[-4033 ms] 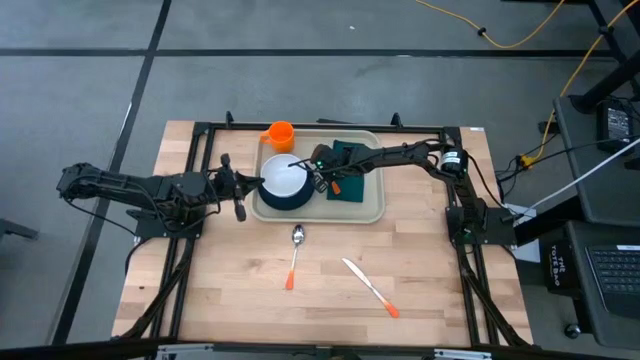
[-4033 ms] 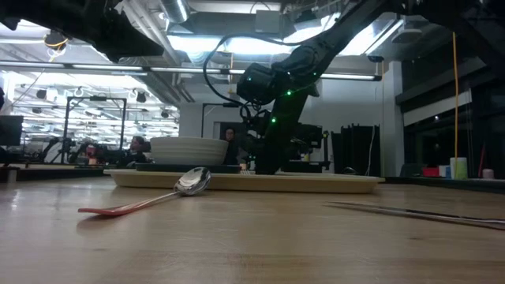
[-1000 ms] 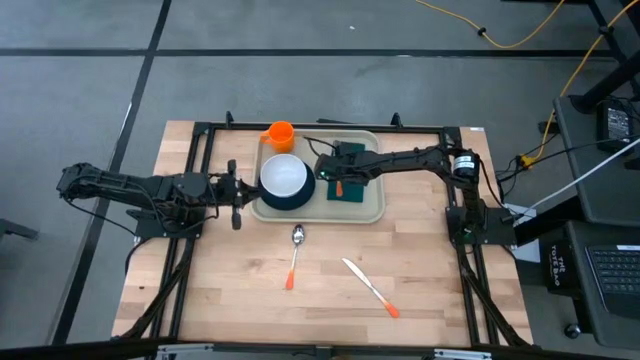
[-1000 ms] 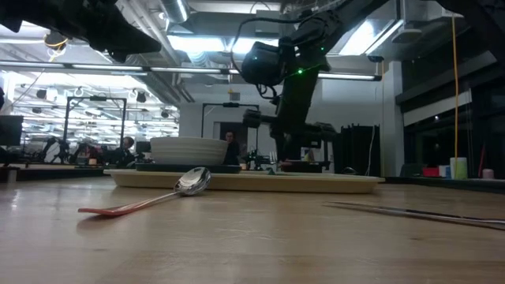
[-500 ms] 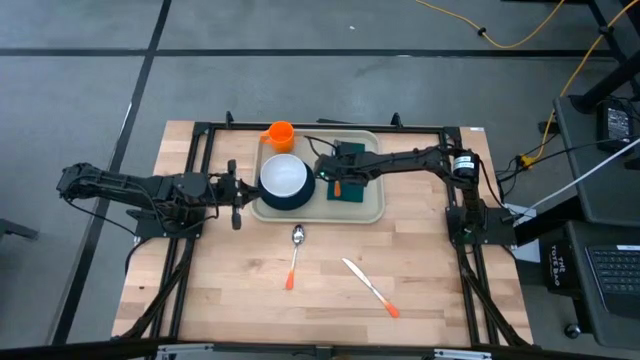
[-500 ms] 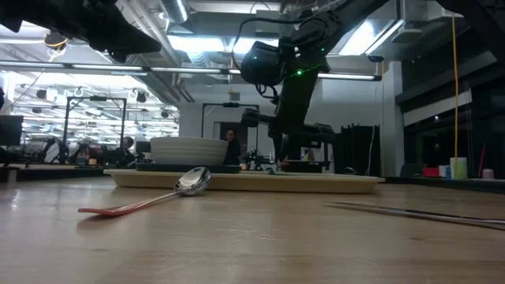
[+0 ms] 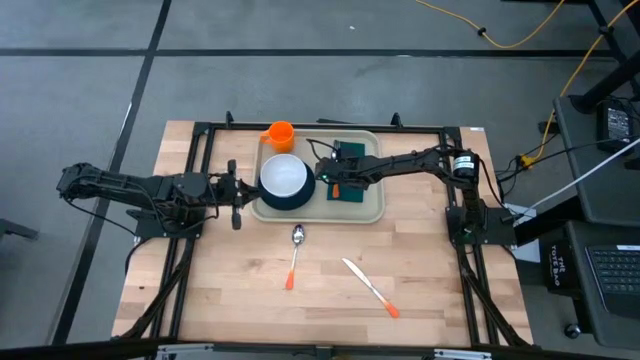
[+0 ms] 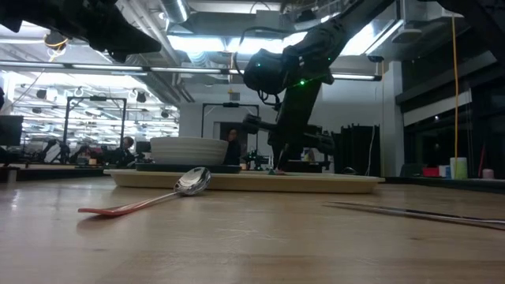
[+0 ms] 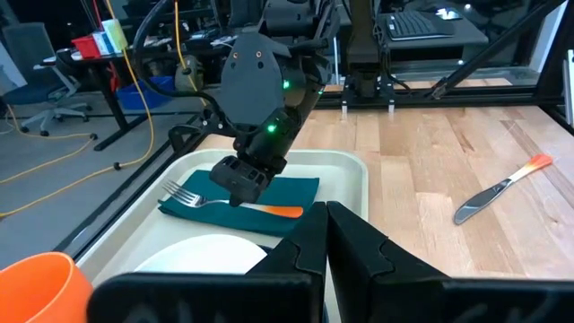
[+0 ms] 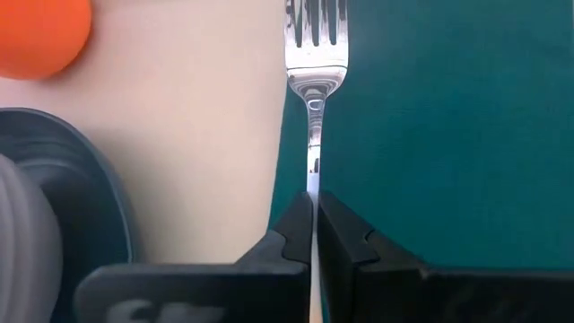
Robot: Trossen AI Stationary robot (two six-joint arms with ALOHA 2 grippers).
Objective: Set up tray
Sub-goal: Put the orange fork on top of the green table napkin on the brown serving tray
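A: Since four seconds back the right gripper (image 7: 333,178) has swung off the bowl (image 7: 284,177) side and over to the green napkin (image 7: 352,185). In the last second it barely shifts.

B: Is it gripping anything?

A: Yes, we read the jaws as closed on the fork (image 10: 313,54), by the shank. The tines lie along the napkin's edge, the handle toward the gripper.

B: So the fork is being placed; release looks like the next step. What about the left arm?

A: The left gripper (image 7: 236,192) waits just off the tray's left edge, closed on nothing.

B: And the tray?

A: The tray (image 7: 373,205) is cream, with rounded corners and a raised rim. It sits at the middle of the worktop's far edge, carrying the plate (image 7: 270,201), bowl and napkin, with the orange cup (image 7: 280,135) at its far left corner. The spoon (image 7: 295,254) and knife (image 7: 368,287) lie on the wood toward the near edge.
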